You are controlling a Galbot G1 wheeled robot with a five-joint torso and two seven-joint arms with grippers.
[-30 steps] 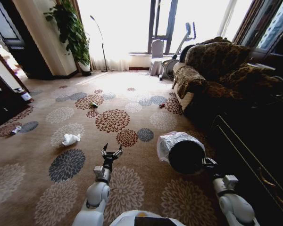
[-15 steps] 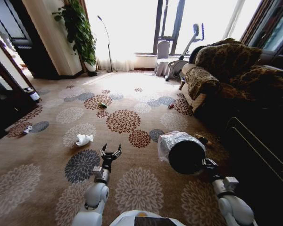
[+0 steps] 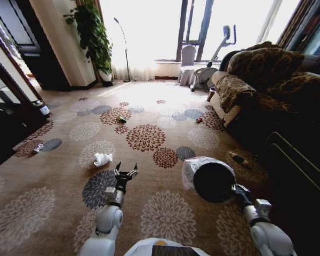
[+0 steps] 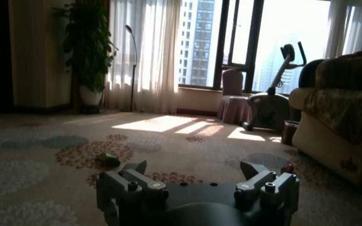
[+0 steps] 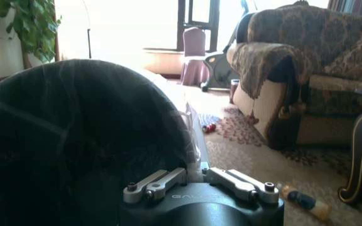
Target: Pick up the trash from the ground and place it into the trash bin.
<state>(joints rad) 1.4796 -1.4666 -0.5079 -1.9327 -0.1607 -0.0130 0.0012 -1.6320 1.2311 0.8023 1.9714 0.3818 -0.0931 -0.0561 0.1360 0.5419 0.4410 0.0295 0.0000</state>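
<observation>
Flowery carpet (image 3: pixel 149 101) has a paper wad (image 3: pixel 101 159) near the left gripper. Right gripper (image 3: pixel 236 190) is clamped on the bin (image 3: pixel 212 180); left gripper (image 3: pixel 125 173) hangs spread apart. Next, I think, it must reach the wad.

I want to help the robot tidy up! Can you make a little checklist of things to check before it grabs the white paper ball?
1. Left gripper open and empty: ok, its fingers are spread in the left wrist view.
2. Crumpled white paper wad within sight: ok, it lies on the carpet just ahead and to the left of the left gripper.
3. Left gripper touching the wad: not ok, they are apart.
4. Trash bin held: ok, the right gripper is shut on its rim.
5. Bin's mouth facing up: not ok, it tilts towards the robot.
6. Other litter spotted: ok, green wrapper and red scrap lie farther off.
</observation>
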